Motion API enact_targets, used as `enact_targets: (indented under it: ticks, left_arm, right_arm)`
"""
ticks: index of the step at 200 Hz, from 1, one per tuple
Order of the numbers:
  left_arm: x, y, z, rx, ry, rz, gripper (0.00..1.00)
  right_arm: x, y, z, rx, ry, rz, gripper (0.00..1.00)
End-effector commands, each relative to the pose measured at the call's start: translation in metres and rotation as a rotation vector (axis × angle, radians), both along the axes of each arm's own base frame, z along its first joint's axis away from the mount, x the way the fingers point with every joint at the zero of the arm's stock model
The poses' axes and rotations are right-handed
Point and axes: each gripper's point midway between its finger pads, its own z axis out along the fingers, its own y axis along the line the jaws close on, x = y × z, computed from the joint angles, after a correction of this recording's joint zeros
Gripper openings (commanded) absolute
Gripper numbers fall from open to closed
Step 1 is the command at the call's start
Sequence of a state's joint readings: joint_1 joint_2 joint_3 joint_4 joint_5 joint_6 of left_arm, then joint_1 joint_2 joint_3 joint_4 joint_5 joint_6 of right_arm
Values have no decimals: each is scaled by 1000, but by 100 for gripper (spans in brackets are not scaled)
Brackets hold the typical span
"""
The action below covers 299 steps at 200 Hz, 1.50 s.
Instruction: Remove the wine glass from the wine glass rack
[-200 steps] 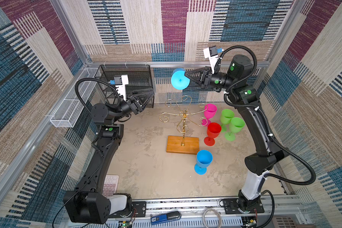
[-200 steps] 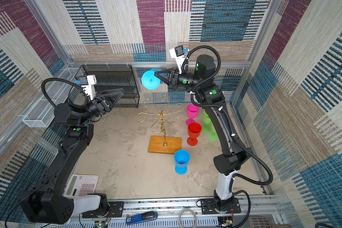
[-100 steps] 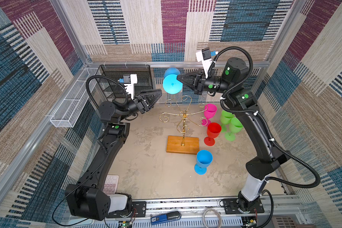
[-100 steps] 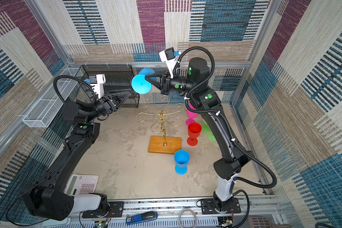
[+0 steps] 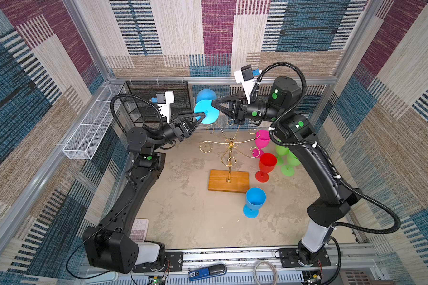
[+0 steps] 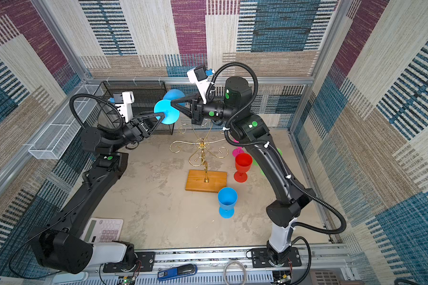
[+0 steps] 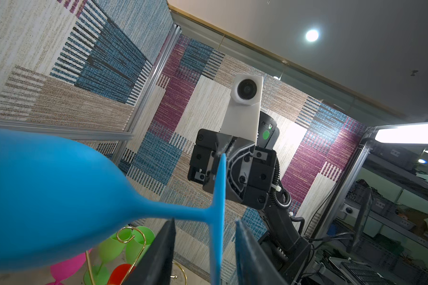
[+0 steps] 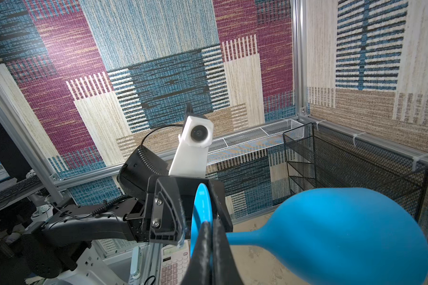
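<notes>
The right fingers (image 8: 204, 238) are pinched tight on the rim of the wine glass (image 8: 343, 239) foot, and the thin disc is squeezed edge-on between them. The left fingers (image 7: 163, 246) stand apart on either side of the opposite rim of that same foot. A gap shows on each side, so they grip nothing.

The wine glass is opaque, matte sky blue, with a rounded bowl, a short stem and a flat round foot. It lies on its side in the air between the two arms, bowl toward the far wall and foot facing near. In both top views it sits above and to the far left of the wine glass rack (image 5: 230, 153), clear of the scroll arms, in front of the black mesh shelf (image 5: 158, 98). The rack's gold wire stem rises from an orange-brown wooden base in the middle of the bench (image 5: 183, 209).

Just right of the rack stand a pink glass (image 5: 262, 138), a red glass (image 5: 267, 162) and green glasses (image 5: 290, 165). A darker blue glass (image 5: 254, 199) stands at the near right corner of the base.

The calculator (image 6: 104, 229) at the near left has keys too small to read, and the small label on the blue device (image 5: 203, 272) on the near rail is not legible.

The bowl's mouth shows in no view. The right arm covers the green glasses and most of the pink one in a top view (image 6: 237, 151).
</notes>
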State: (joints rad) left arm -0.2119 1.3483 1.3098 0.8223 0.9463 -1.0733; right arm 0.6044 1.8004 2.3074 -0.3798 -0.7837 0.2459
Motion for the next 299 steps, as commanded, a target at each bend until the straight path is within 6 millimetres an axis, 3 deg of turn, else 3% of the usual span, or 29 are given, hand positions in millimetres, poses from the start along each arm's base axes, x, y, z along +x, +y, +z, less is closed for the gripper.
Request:
enact_targets:
  ticks: [1, 55, 78, 99, 113, 136, 148, 170, 190, 237, 299]
  left_arm:
    - [-7, 0, 9, -18, -38, -12, 38]
    - [-16, 0, 18, -43, -48, -40, 20]
    - [-22, 1, 24, -43, -63, -48, 0]
    - [-28, 3, 30, -51, -71, -47, 0]
    - [-31, 5, 36, -67, -74, -42, 0]
    - [-30, 15, 47, -120, -3, -13, 0]
    - [-28, 22, 53, -150, 46, 5, 0]
    - [-36, 27, 66, -179, 88, 1, 0]
    - [-40, 26, 70, -175, 157, -32, 0]
    - [-37, 21, 72, -195, 331, -133, 0]
    - [-30, 19, 61, -182, 451, -135, 0]
  right_arm:
    - [1, 4, 6, 18, -37, -19, 0]
    - [-2, 12, 4, 12, -40, -21, 0]
    - [-6, 11, 5, 9, -39, -18, 0]
    - [-8, 8, 7, 8, -47, -32, 0]
    - [-9, 4, 10, 7, -63, -53, 16]
    - [-11, -11, 15, 8, -105, -135, 58]
    - [-11, -21, 12, 0, -146, -198, 74]
    - [-6, -47, 4, -12, -234, -364, 87]
    - [-18, -68, 0, 31, -369, -442, 100]
    - [-30, -87, -6, 132, -631, -550, 99]
    - [-11, -55, -12, 134, -693, -477, 99]
